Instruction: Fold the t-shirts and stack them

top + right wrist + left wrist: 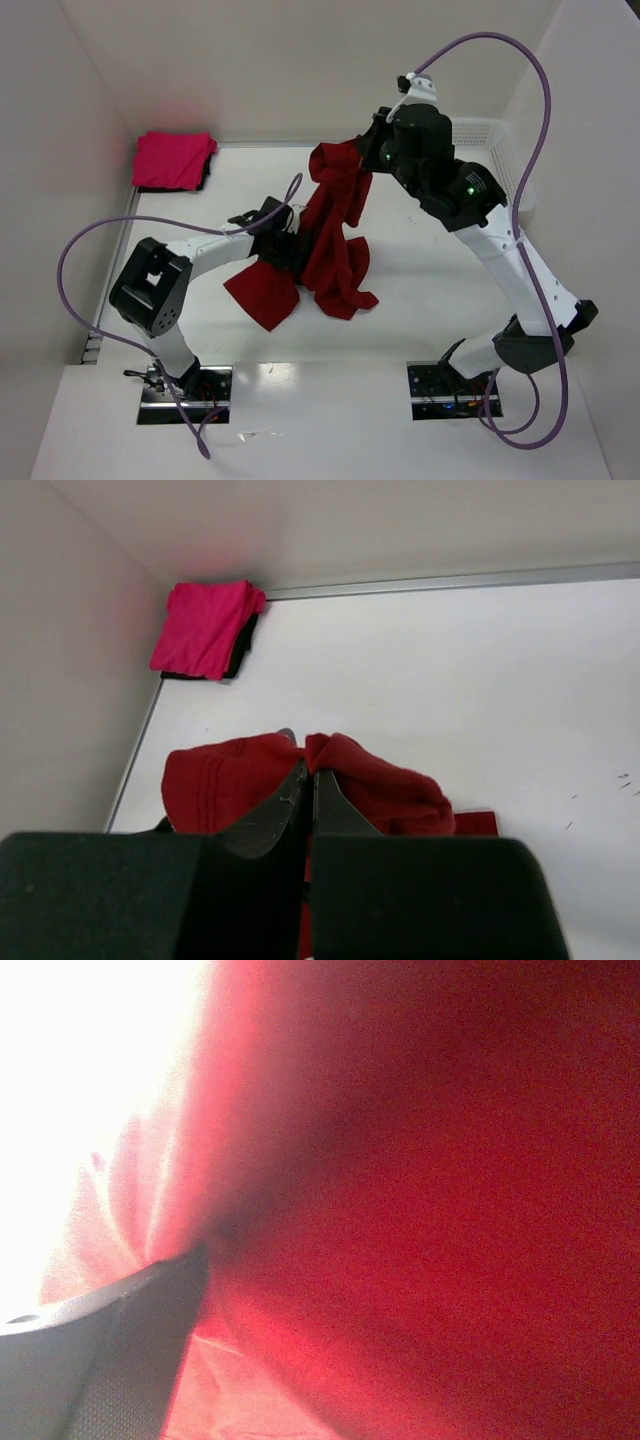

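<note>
The dark crimson t-shirt [335, 225] hangs over the middle of the desk [440, 270], its top edge pinched in the fully closed right gripper [312, 780] and its lower folds resting on the surface. The left gripper [290, 245] is buried in the cloth at its left edge, mostly open, but its hold cannot be determined. The magenta-pink t-shirt [172, 158] lies folded in the far left corner, well apart; bare desk extends from the hanging shirt toward the right edge.
</note>
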Robot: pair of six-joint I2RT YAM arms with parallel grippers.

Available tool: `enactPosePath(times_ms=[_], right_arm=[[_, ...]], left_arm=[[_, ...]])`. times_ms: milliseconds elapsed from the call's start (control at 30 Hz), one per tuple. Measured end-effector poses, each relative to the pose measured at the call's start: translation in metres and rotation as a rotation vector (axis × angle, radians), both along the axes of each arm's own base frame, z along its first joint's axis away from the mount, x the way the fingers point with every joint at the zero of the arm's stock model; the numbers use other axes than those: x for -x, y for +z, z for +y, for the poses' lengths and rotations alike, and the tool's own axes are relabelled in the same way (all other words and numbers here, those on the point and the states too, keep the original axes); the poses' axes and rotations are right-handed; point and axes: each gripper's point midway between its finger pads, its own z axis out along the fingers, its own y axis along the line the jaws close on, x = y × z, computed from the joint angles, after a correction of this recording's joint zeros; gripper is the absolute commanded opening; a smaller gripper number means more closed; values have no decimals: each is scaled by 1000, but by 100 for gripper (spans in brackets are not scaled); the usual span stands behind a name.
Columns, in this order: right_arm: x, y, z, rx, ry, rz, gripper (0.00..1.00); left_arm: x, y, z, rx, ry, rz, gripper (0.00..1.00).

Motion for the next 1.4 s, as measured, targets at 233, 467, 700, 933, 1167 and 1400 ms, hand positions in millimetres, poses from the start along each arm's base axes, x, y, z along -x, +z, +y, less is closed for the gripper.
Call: enactPosePath(times_ms=[233,467,700,933,1167,1400], right_arm=[[2,-3,-7,17,-18,9,1],[-1,-2,-21,21,-59,2,2],[-5,14,-37,29,-116,-57,2],[-11,52,-57,10,-220,-188,1],[-3,88,-91,4,-344,-292,1],[13,102,-107,-20,-365,-322,1]], left_arm=[[-8,-2,6,-30,62,-23,0],[-23,69,23,-35,135,-204,0],[-51,275,50,122,235,-642,0],[-6,381,91,165,254,-925,7],[-5,333,104,43,274,-833,17],[3,297,102,19,248,-732,32]])
